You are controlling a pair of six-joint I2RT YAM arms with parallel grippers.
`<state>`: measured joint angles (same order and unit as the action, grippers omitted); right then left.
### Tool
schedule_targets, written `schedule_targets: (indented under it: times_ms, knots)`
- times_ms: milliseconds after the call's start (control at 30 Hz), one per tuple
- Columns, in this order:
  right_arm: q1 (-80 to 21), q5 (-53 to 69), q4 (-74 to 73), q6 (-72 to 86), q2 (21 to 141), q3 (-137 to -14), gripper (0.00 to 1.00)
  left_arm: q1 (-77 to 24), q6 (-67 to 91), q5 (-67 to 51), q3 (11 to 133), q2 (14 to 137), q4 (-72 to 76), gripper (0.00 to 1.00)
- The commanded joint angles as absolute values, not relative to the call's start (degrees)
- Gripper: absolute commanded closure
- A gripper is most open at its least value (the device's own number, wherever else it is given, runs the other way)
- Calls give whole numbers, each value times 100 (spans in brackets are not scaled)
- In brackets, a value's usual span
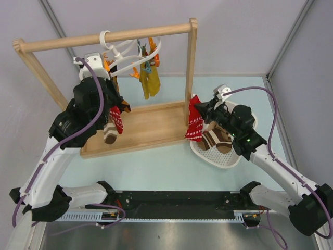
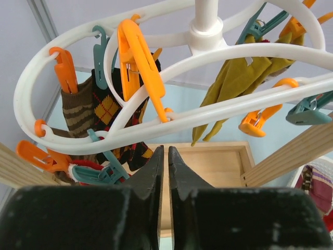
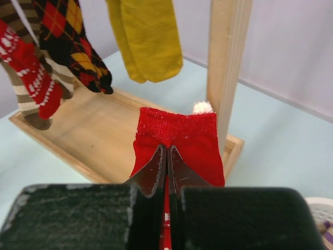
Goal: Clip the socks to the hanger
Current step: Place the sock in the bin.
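The white oval hanger (image 1: 130, 54) hangs from the wooden rail by its hook, with orange and teal pegs (image 2: 138, 60) along its rings. Clipped at its left end are a red patterned sock (image 1: 117, 119) and a brown striped sock (image 1: 110, 133). My left gripper (image 2: 166, 151) is shut on nothing, just below the hanger's ring (image 2: 156, 125). Right of the frame's post, my right gripper (image 3: 167, 148) is shut on a second red sock (image 3: 177, 133), gripped just under its cuff. This sock (image 1: 195, 122) dangles above the basket's edge. More brown striped socks (image 1: 218, 138) lie in the basket.
The wooden rail frame (image 1: 192, 57) stands on a wooden base (image 1: 151, 127), and its right post (image 3: 226, 67) is close beside the held sock. A mustard sock (image 1: 151, 80) and a black diamond sock (image 2: 106, 109) also hang from the hanger. The white perforated basket (image 1: 223, 156) sits at right.
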<state>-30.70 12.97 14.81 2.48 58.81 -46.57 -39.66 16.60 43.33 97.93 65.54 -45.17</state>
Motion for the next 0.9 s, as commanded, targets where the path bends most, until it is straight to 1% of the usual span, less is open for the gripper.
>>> schedule_targets:
  times_ms: [0,67,100,167,200,333,367,400,467,500,533,567,633,667,833,867]
  knots:
    - [-3041,705,1267,18,5582,-4913,100,-3937,1784,4070,10010,6276,-4553,86]
    - [-2927,309,1004,26,5432,-4913,100,-3937,1802,3973,10028,6232,-4579,83]
    - [-2883,195,915,18,5266,-4913,100,-3937,1802,3929,10011,6205,-4605,78]
    - [-2699,-244,617,123,5125,-4913,100,-3937,1793,3815,10028,6109,-4667,71]
    - [-2603,-377,485,167,5037,-4922,100,-3937,1784,3771,10028,6065,-4693,66]
    - [-1953,-834,-252,824,5124,-4887,100,-3929,1775,3595,10055,5775,-4693,55]
    - [-1629,-844,-472,1009,5194,-4869,100,-3929,1775,3595,10072,5679,-4693,53]
    - [-1487,-844,-544,1185,5273,-4834,100,-3937,1767,3595,10098,5626,-4702,50]
    - [-1197,-634,-633,1606,5527,-4694,100,-3937,1767,3595,10125,5520,-4711,45]
    - [-986,-476,-633,1713,5624,-4650,100,-3937,1758,3586,10151,5502,-4720,40]
    - [-915,-405,-642,1818,5843,-4615,100,-3937,1749,3560,10160,5485,-4755,37]
    - [-853,-335,-615,1924,5967,-4553,100,-3937,1732,3551,10169,5467,-4764,31]
    - [-712,-211,-589,1986,6299,-4518,100,-3937,1714,3420,10151,5449,-4790,26]
    - [-695,-194,-554,2012,6389,-4465,100,-3937,1696,3341,10108,5432,-4773,22]
    - [-607,-53,-264,2048,6767,-4342,100,-3937,1687,2621,9880,5458,-4440,16]
    - [-598,130,-229,2030,6942,-4333,94,-3937,1714,2271,9783,5528,-4378,16]
